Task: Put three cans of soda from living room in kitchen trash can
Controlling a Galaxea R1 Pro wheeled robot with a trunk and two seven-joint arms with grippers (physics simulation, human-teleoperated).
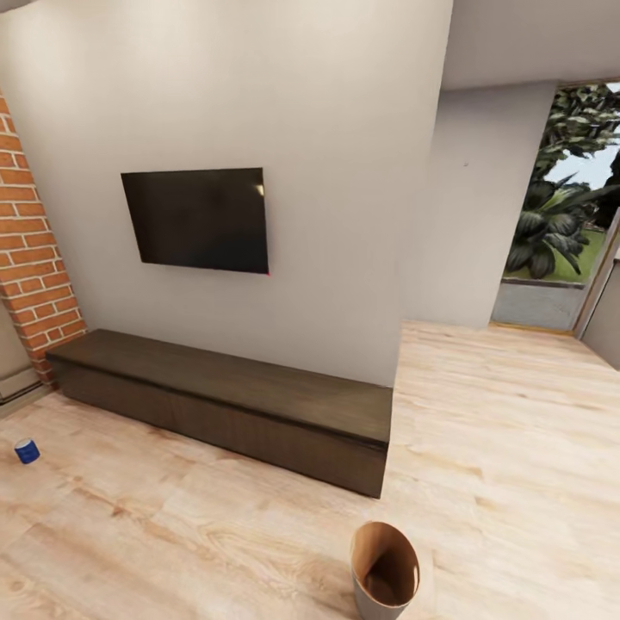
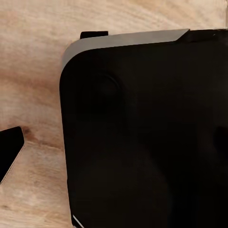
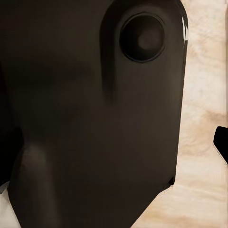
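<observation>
Head view: one blue soda can (image 1: 27,450) on the plank floor (image 1: 499,448), far left; one brown trash can (image 1: 384,570) near, right of centre; one television (image 1: 198,219); one long cabinet (image 1: 232,406). My wrist views: dark housing (image 2: 147,133) over floor; whether my jaws are open or closed, I cannot tell.
</observation>
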